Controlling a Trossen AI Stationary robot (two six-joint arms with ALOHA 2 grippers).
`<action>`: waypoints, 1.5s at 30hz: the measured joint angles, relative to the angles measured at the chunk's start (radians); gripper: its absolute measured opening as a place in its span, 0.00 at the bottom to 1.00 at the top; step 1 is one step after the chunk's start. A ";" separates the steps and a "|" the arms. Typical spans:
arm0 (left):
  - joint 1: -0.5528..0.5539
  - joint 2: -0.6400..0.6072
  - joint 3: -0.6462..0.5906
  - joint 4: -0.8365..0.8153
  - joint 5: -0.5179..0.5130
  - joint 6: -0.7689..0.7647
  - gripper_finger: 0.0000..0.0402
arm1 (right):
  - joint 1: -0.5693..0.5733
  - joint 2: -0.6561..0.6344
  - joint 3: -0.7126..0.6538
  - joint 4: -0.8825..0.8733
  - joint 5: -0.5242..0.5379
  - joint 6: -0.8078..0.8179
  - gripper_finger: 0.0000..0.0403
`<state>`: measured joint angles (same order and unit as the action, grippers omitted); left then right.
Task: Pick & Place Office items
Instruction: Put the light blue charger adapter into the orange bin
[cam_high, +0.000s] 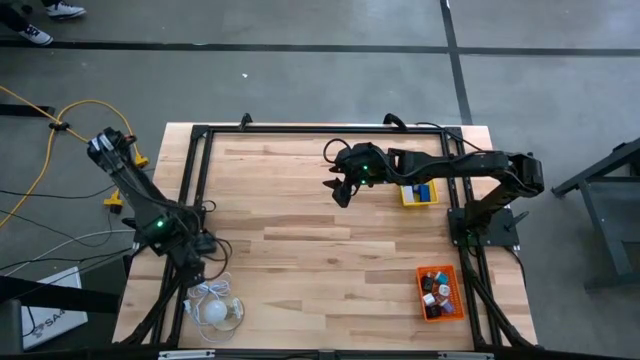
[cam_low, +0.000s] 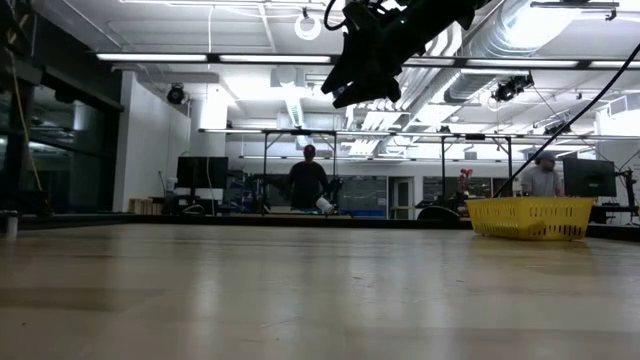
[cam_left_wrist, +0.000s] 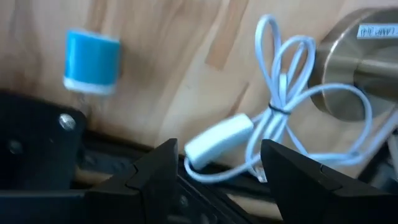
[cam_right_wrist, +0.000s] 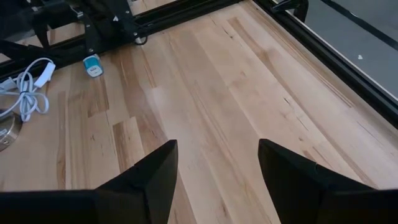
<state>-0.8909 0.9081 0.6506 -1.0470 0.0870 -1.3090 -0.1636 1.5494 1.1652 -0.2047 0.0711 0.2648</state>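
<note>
Wooden counter (cam_high: 320, 240) seen from above. The right gripper (cam_high: 341, 192), empty with fingers parted, hangs high over the middle. The left gripper (cam_left_wrist: 217, 165), parted and empty, sits low by a white coiled cord (cam_left_wrist: 280, 112). A blue-and-white office item (cam_left_wrist: 91, 62) lies beside it. Others fill the orange tray (cam_high: 440, 292) and yellow tray (cam_high: 419, 193). The brass base's label (cam_left_wrist: 376, 29) is unreadable.

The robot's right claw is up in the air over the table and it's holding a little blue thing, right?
Not quite. The right gripper is up over the table, but it is open and holds nothing, as the right wrist view shows. The little blue piece lies on the table far from it, near the white cord.
</note>
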 joint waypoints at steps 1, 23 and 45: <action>-0.016 0.001 0.000 0.001 -0.027 -0.001 0.55 | 0.000 0.000 0.000 0.000 0.000 0.000 0.52; 0.082 0.010 0.001 -0.059 -0.293 -0.024 0.55 | 0.000 0.000 0.000 0.001 0.000 0.000 0.52; 0.722 0.054 0.002 -0.031 0.001 0.651 0.55 | 0.000 0.000 0.000 0.003 0.000 0.000 0.52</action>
<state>-0.1686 0.9623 0.6525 -1.0782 0.0876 -0.6580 -0.1635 1.5494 1.1652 -0.2016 0.0711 0.2646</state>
